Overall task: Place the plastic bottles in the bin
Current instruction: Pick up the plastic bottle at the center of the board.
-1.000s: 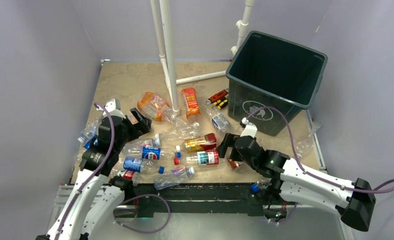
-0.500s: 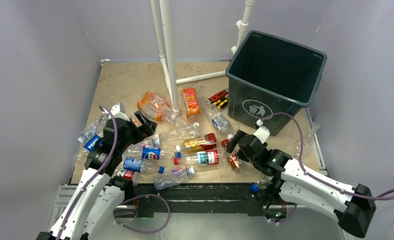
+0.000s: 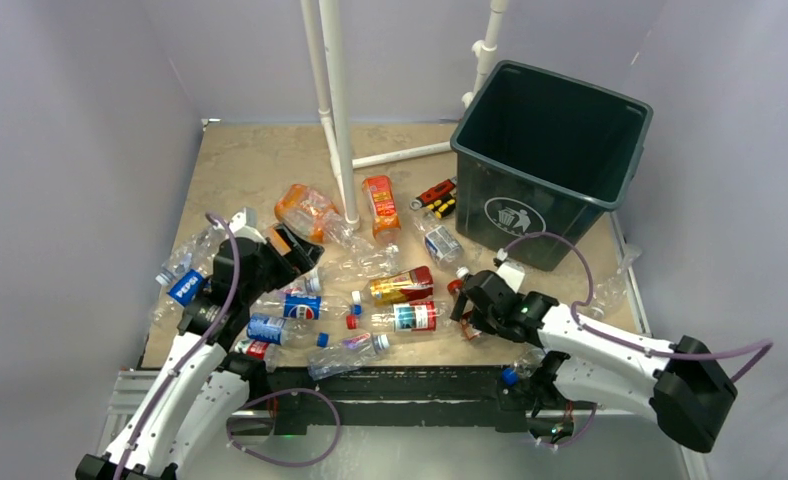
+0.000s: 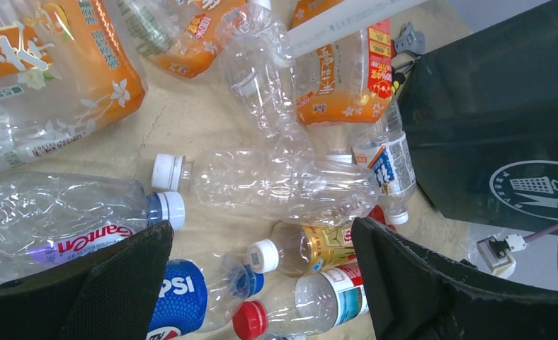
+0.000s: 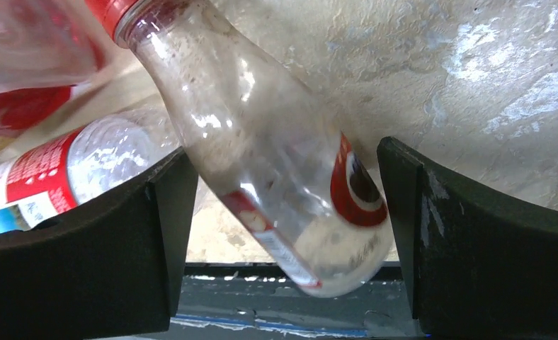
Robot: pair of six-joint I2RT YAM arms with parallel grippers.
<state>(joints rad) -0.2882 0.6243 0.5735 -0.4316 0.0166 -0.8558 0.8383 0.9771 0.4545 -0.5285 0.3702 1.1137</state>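
Several plastic bottles (image 3: 370, 290) lie strewn over the tan table, left and in front of the dark green bin (image 3: 550, 150). My left gripper (image 3: 292, 252) hangs open above them. Below its fingers lie a gold-labelled bottle (image 4: 311, 248), a Pepsi bottle (image 4: 184, 297), a red-capped bottle (image 4: 319, 297) and a clear crushed one (image 4: 276, 180). My right gripper (image 3: 467, 300) is low at the table's near edge. Its open fingers straddle a clear red-capped, red-labelled bottle (image 5: 276, 163), which lies slanted between them, its base close to the right finger (image 5: 432, 234).
White pipes (image 3: 335, 100) rise from the table's middle back. Small red, yellow and black tools (image 3: 435, 197) lie beside the bin's left corner. A crushed clear bottle (image 3: 610, 285) sits right of the bin. The black rail (image 3: 400, 385) marks the near edge.
My right gripper has dropped lower over the red-capped bottle, with its wrist swung toward the near edge. My left gripper has shifted right over the bottle pile.
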